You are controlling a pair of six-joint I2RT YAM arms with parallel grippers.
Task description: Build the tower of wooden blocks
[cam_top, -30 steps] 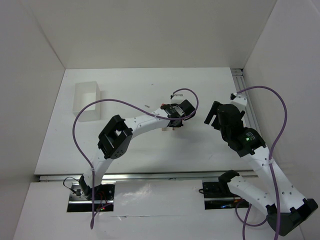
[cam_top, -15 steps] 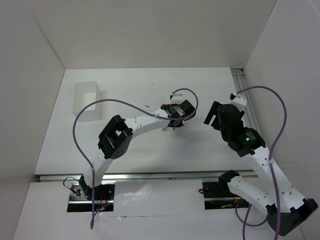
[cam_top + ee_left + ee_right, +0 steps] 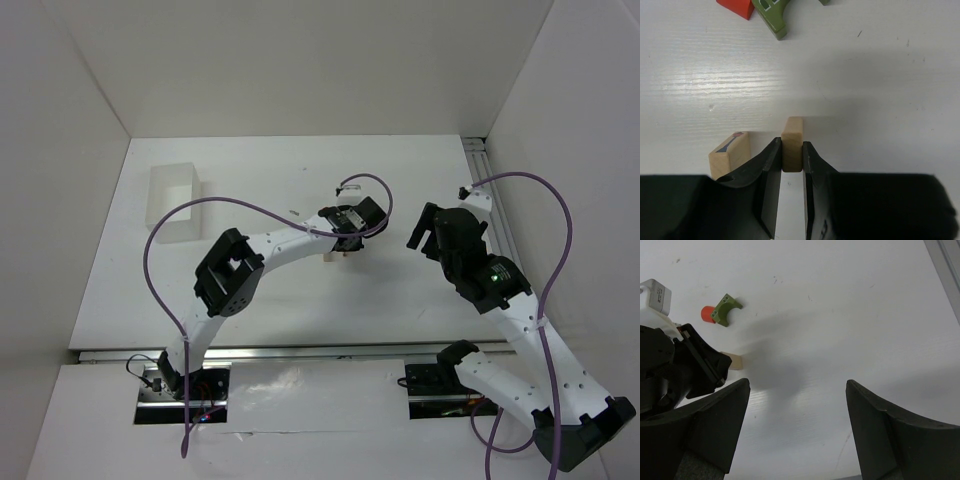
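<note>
A: So, left hand [image 3: 791, 150] status?
B: Pinched on tan block [image 3: 792, 134], held upright beside second tan block [image 3: 730, 152], as tower uprights, I'd guess. Beyond, red piece [image 3: 737, 6] and green arch [image 3: 771, 16] lie loose. Right hand [image 3: 797, 386] gaping, empty.

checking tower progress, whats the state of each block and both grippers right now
plain tan wooden block, clamped between the left gripper's fingers
left gripper, shut on the plain tan wooden block
tan wooden block with a printed face, lying loose beside the held one
green wooden arch, lying unstacked
red wooden piece, lying unstacked next to the arch
right gripper, open, empty
</note>
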